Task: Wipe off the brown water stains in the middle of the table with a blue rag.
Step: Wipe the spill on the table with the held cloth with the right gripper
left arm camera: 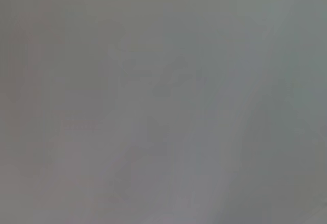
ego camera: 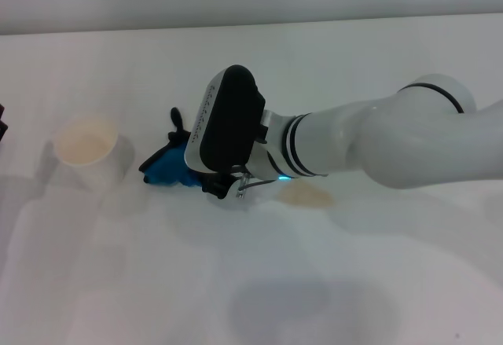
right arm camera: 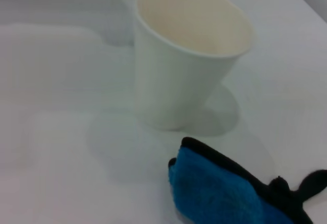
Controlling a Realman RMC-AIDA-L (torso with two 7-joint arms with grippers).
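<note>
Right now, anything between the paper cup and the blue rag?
Nothing. In the right wrist view only bare table and the cup's shadow separate the paper cup from the blue rag. The head view agrees.

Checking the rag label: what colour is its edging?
Black edging on the blue rag, clearest in the right wrist view.

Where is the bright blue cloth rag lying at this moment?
In the head view, the blue rag lies on the white table, between the white paper cup on its left and the right gripper.
</note>
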